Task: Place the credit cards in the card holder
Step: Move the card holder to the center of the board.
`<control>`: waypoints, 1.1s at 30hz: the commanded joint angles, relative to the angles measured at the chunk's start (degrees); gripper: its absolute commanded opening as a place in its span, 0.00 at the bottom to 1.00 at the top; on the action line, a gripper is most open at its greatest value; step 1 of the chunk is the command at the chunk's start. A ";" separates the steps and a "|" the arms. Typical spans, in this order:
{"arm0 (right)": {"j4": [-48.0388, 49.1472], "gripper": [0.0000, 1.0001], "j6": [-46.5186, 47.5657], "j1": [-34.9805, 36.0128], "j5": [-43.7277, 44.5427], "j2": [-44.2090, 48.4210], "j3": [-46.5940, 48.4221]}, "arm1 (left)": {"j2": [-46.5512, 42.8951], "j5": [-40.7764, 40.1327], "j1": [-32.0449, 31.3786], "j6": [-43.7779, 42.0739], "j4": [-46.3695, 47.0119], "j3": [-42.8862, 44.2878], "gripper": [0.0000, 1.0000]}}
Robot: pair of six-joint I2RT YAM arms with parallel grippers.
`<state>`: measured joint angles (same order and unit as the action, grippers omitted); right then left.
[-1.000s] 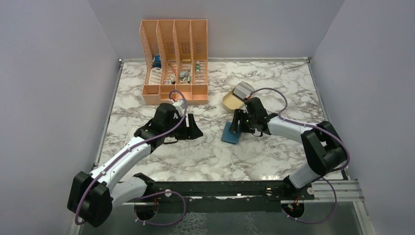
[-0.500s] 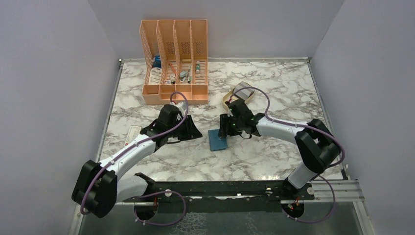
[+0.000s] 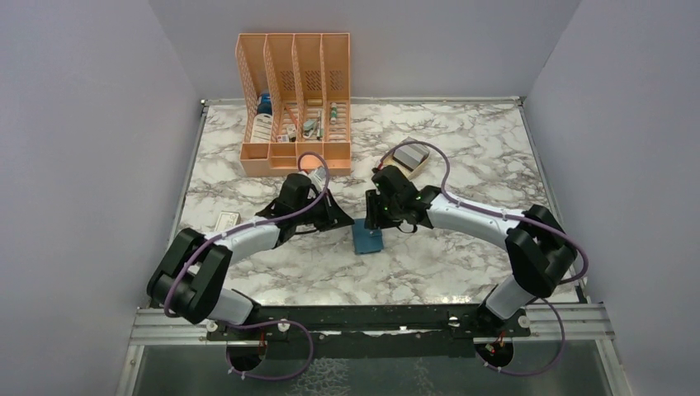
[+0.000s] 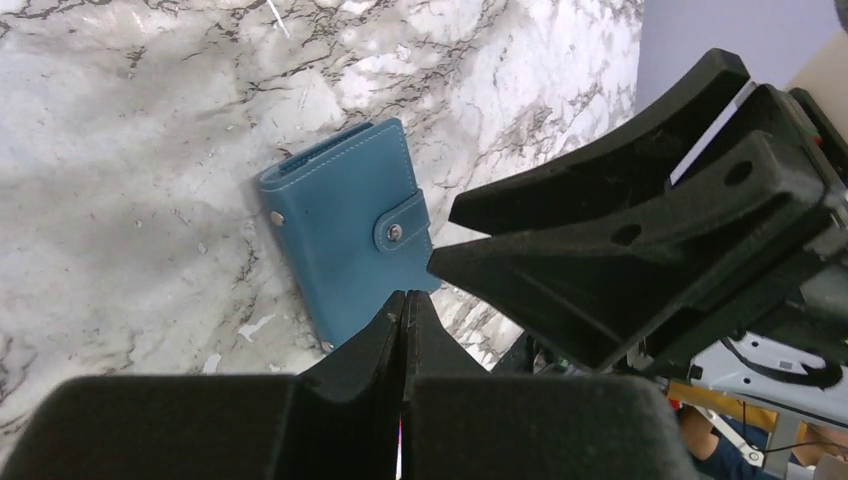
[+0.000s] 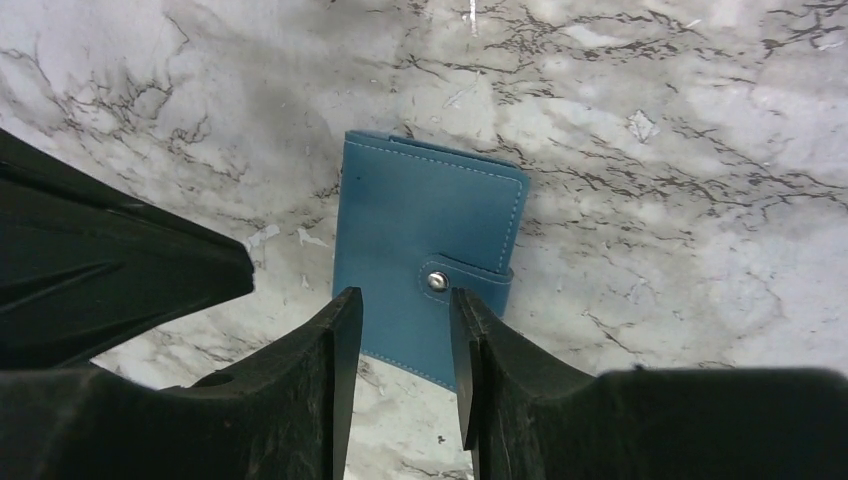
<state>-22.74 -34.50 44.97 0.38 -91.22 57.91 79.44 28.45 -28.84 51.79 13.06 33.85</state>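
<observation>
Matt stitched-leather card holder (image 5: 410,230); glossy marbled tabletop (image 3: 470,140)

Pretty clearly a robotics lab test cell, not anybody's home. A marble-print desk (image 3: 462,157) is boxed in on three sides by plain lilac panels (image 3: 82,124). Two cabled robot arms (image 3: 239,239) are bolted onto a black metal rail (image 3: 371,320) at the near edge. An orange file rack (image 3: 295,103) is parked at the back.
</observation>
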 commanded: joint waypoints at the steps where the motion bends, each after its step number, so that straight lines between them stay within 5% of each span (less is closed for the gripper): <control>1: -3.12 0.38 -2.78 2.27 4.58 -3.68 3.11 | 3.57 2.19 0.10 0.81 6.04 0.74 0.00; 23: -9.98 0.35 -3.92 6.82 15.97 -12.41 7.12 | 19.92 2.06 -0.47 4.20 16.91 -1.11 0.00; 33: -12.02 0.17 -4.21 7.41 22.20 -11.70 7.21 | 22.54 1.08 -0.42 3.49 16.80 -2.21 0.00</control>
<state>-31.59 -38.41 52.29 16.97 -101.75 64.79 100.01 30.46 -28.99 56.93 31.83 33.30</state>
